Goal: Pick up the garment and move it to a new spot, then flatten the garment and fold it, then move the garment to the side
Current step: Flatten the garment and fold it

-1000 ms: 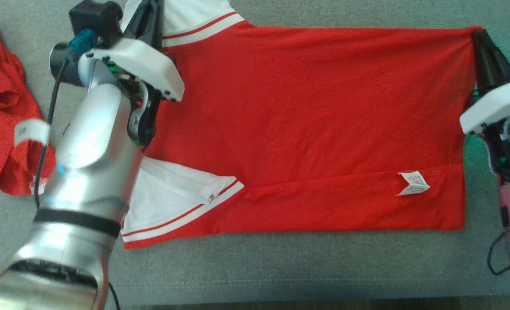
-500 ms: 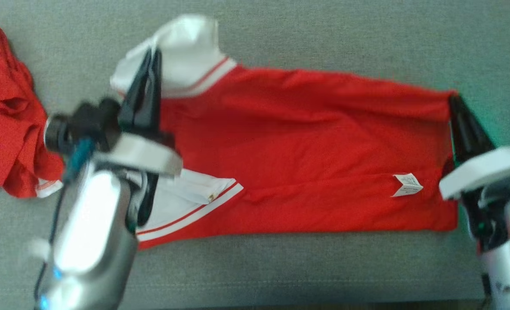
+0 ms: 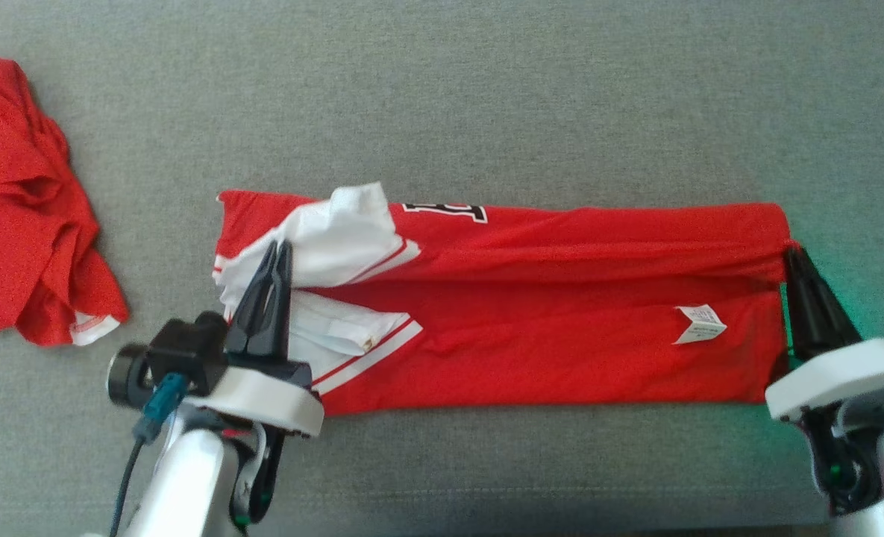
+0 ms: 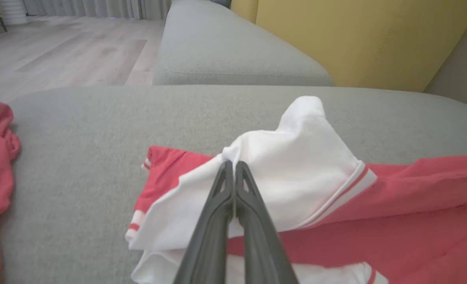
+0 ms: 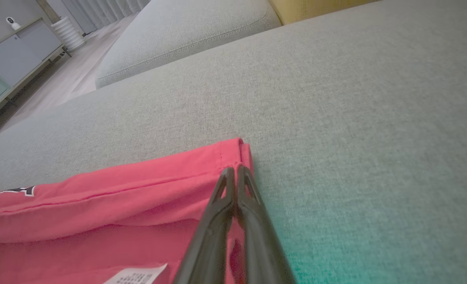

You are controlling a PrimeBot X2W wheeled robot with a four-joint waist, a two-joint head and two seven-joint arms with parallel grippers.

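Note:
The garment (image 3: 546, 313), a red shirt with white sleeves, lies as a long folded band across the grey cushion (image 3: 486, 97). My left gripper (image 3: 277, 246) is shut on the white sleeve (image 4: 296, 165) at the shirt's left end; in the left wrist view the gripper (image 4: 233, 163) pinches bunched white cloth. My right gripper (image 3: 791, 250) is shut on the red hem corner (image 5: 237, 152) at the right end, fingers (image 5: 253, 205) pressed together on the fabric. A white care label (image 3: 699, 323) shows near the right end.
A second red garment (image 3: 24, 201) lies crumpled at the left edge of the cushion. Another grey cushion (image 4: 225, 51) and a yellow backrest (image 4: 355, 35) stand beyond. The cushion's front edge (image 3: 486, 514) runs along the bottom of the head view.
Both grippers have pulled the far edge of the shirt toward me, folding it over into a narrower band. The head camera has shifted as well.

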